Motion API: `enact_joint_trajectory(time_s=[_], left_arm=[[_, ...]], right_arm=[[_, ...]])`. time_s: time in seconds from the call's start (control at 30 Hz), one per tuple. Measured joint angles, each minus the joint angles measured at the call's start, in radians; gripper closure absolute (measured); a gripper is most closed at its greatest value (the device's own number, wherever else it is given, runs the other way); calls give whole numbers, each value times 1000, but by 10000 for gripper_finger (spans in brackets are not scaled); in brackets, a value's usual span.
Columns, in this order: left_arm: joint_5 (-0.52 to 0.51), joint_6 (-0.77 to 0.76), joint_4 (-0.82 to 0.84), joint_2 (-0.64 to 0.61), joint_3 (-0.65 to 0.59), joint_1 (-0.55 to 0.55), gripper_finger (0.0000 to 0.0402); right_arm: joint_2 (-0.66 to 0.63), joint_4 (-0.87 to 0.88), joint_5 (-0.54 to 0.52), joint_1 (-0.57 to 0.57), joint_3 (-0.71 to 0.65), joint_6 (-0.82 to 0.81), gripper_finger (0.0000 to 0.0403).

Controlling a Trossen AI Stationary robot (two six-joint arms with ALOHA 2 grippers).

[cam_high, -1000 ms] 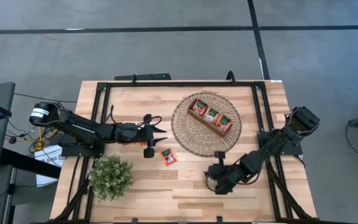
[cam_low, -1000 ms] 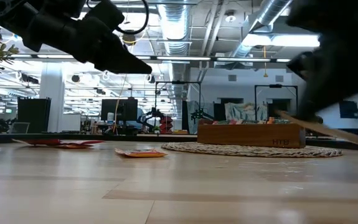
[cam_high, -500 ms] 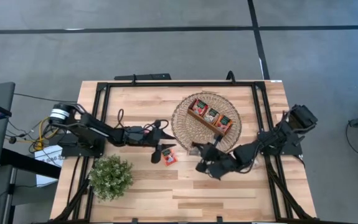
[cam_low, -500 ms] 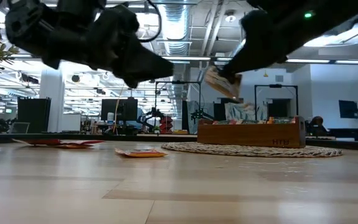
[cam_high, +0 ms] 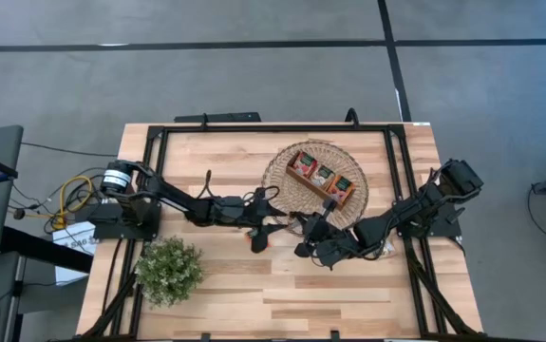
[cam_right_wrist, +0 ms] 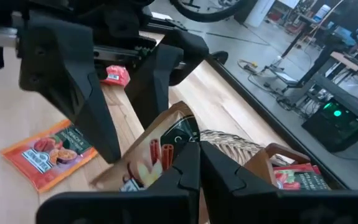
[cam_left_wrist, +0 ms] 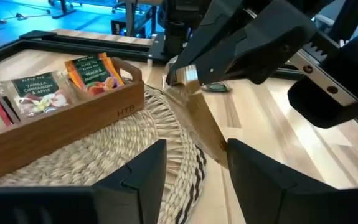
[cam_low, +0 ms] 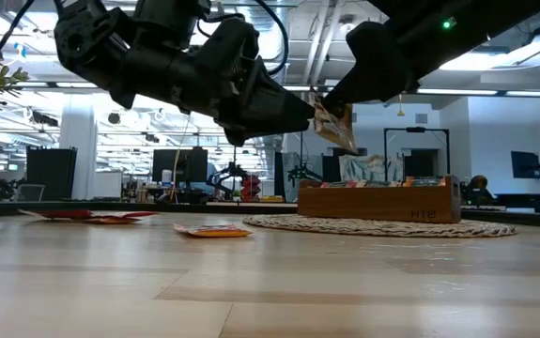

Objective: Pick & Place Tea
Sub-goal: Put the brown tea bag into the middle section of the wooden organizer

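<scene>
— Both arms have closed in on each other since a second ago, haven't they?

— Yes. Then, the left gripper hung well short of the woven mat and the right gripper sat low just in front of the mat. Now both meet just off the mat's edge nearest the potted plant.

— What is the right gripper doing?

— Its fingers are clamped on a brown tea sachet, held up in the air beside the mat, well clear of the wood.

— And the left?

— Its fingers stand spread apart, nothing between them, with the lifted sachet just ahead of their tips.

— Where is the rest of the tea?

— An orange sachet lies flat on the table beside the mat, under the left gripper. Two red sachets lie farther from the mat. More sachets stand upright in the wooden tray, which rests on the mat itself.
</scene>
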State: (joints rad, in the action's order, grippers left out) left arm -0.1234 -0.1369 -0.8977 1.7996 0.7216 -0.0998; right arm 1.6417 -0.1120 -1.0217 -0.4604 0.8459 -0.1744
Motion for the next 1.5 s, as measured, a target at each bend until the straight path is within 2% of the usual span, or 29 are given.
enact_joint_trajectory(time_s=[0.17, 0.33, 0.47, 0.67, 0.8, 0.93, 1.0, 1.07, 1.2, 1.37, 1.5], left_arm=[[8, 10, 0, -5, 0, 0, 246], [40, -5, -5, -6, 0, 0, 241], [-8, -33, -39, -5, 0, 0, 240], [-73, -32, -46, -5, 0, 0, 249], [-73, -29, -46, -5, 0, 0, 288], [-73, -5, -41, -5, 0, 0, 350], [-73, 12, -29, -5, 0, 0, 383], [-73, 30, -14, -5, 0, 0, 395], [-77, 77, 24, -3, 0, 0, 398], [-52, 134, 57, -3, 0, -2, 401], [-25, 177, 66, -3, 0, -15, 401]], right_arm=[[0, 36, -20, -10, 0, -1, 403], [0, 40, -95, -22, 0, -1, 403], [0, -3, -131, -31, 0, 0, 403], [0, -21, -125, -31, 0, 0, 403], [0, -30, -69, -28, 0, 1, 403], [0, -32, -32, -28, 0, 3, 403], [0, -31, -20, -28, 0, 41, 403], [-1, -31, -14, -37, 0, 100, 398], [-49, 1, 20, -72, 9, 120, 352], [-129, 153, 122, -87, 31, -27, 256], [-131, 207, 203, -63, 31, -93, 188]])
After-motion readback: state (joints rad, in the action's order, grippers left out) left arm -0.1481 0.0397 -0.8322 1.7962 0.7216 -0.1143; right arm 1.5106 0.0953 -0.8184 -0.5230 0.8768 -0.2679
